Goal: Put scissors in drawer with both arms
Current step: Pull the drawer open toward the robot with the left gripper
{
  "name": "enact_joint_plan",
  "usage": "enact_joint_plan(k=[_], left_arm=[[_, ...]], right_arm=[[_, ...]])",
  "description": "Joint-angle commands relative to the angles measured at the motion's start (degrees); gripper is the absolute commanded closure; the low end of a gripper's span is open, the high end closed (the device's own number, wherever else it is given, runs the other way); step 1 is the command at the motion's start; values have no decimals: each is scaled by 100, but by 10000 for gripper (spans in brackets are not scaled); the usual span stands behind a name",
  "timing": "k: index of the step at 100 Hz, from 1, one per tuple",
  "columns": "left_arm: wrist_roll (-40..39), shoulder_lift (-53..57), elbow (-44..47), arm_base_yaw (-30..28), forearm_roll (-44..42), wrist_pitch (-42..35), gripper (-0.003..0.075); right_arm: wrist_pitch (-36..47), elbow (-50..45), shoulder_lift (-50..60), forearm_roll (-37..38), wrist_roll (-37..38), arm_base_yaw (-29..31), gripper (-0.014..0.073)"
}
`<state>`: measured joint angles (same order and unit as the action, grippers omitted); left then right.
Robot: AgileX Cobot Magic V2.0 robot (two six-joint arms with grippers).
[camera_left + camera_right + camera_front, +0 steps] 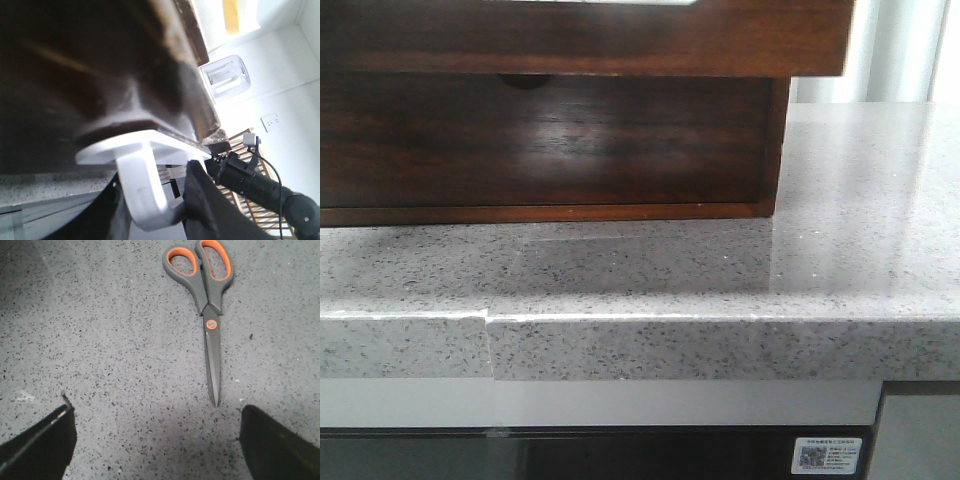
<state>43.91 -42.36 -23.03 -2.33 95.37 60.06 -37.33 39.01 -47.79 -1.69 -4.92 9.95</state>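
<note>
The drawer [580,40] is a wide dark reddish-brown wood front that juts out over the case [775,140]; a pale strip shows at its top edge. In the left wrist view the glossy drawer wood [75,65] fills the upper left of the frame. My left gripper [167,157] is right at it, its black fingers closed on the drawer's white handle. Scissors [207,305] with grey handles lined in orange lie shut on the counter, tip toward my right gripper [157,440]. That gripper is open and empty, its black fingers [40,445] wide apart just short of the tip.
The speckled grey stone counter [720,270] has a front edge [670,320] with a seam at the left. A second dark wood panel [550,140] sits recessed below the drawer. My right arm [250,180] shows black in the left wrist view.
</note>
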Motion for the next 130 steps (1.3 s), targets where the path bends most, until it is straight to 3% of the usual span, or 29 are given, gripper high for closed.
enact_joint_plan(k=[1,25,49,59,96,130], left_arm=[[1329,612,-288,18,19,387,734],[1190,757,-274,18,-63,308,700],[1157,757,-274,18,-44,285,446],[1157,757,-274,18,-140,202,384],[1131,757,-274,18,-1509,-103,379],[582,757,-287,18,-2859,-241,384]], right_arm=[[296,215,10,-3,-58,37,-4],[296,215,10,-3,-58,37,-4],[296,215,10,-3,-58,37,-4],[296,215,10,-3,-58,37,-4],[296,215,10,8,-58,37,-4],[296,215,10,20,-58,37,-4]])
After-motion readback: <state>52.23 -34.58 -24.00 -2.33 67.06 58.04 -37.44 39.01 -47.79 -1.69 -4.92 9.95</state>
